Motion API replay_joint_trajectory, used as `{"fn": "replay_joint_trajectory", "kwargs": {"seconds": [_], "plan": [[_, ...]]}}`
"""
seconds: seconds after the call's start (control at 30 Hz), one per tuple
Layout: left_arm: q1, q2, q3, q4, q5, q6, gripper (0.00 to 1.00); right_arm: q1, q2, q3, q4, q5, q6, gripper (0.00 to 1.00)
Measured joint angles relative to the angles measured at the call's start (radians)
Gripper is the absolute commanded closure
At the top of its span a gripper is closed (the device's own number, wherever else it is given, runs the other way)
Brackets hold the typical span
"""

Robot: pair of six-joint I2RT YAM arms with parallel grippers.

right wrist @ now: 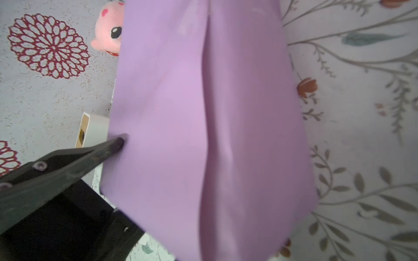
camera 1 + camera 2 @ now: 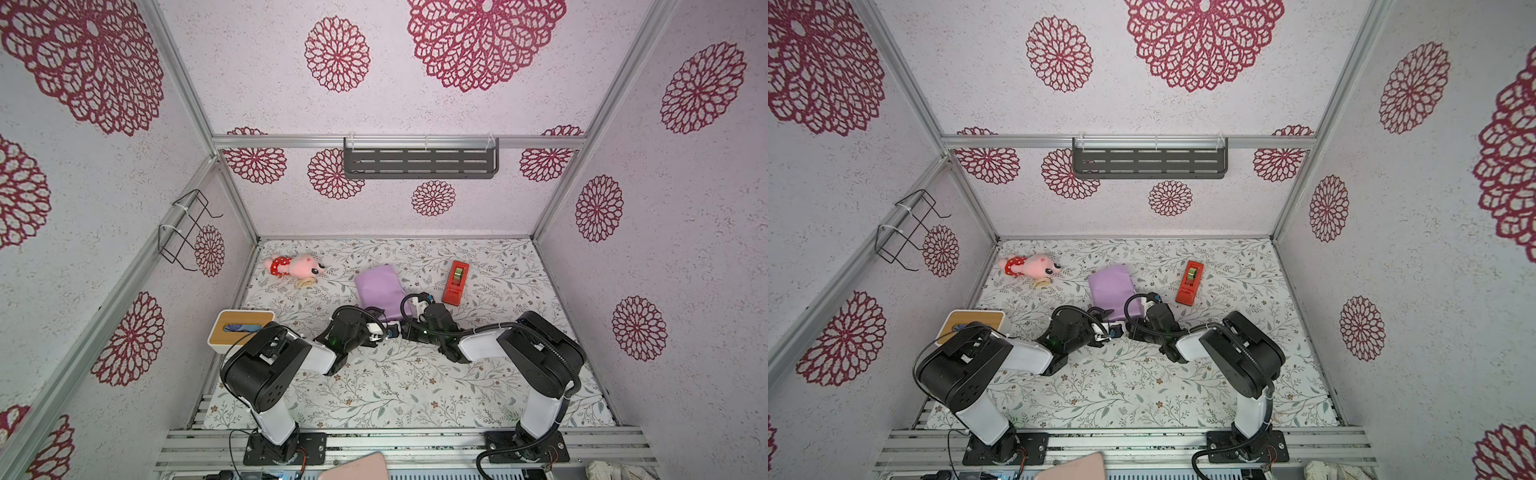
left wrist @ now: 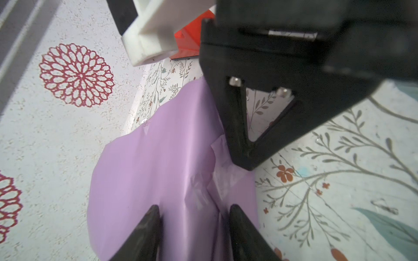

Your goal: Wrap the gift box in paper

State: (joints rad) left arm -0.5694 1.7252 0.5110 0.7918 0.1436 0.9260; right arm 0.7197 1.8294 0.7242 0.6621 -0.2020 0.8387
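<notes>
The paper [image 2: 380, 289], lilac side out, forms a parcel at mid-table in both top views [image 2: 1113, 286]. The gift box is hidden under it. Both grippers meet at the parcel's near end. My left gripper [image 3: 195, 217] has its jaws apart, pressed on either side of a lilac fold. One of its fingers [image 1: 113, 144] touches the parcel's side in the right wrist view. My right gripper [image 3: 246, 156] is shut, its tips pinching a taped flap at the paper's [image 3: 158, 169] edge. In the right wrist view the paper [image 1: 203, 113] covers that gripper's own jaws.
A red tape dispenser [image 2: 456, 282] stands right of the parcel. A pink plush toy [image 2: 295, 267] lies at the back left. A white tissue box with a wooden top [image 2: 239, 328] sits by the left arm. Walls enclose the floral tabletop [image 2: 395, 386].
</notes>
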Motion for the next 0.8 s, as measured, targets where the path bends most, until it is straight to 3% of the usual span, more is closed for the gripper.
{"fn": "replay_joint_trajectory", "kwargs": {"seconds": [0.43,0.8], "plan": [[0.0,0.0,0.0,0.0,0.0,-0.004,0.49,0.005,-0.029,-0.063,0.042,0.013,-0.011,0.86],[0.0,0.0,0.0,0.001,-0.001,-0.011,0.49,0.014,-0.035,-0.012,0.128,-0.025,0.032,0.86]]}}
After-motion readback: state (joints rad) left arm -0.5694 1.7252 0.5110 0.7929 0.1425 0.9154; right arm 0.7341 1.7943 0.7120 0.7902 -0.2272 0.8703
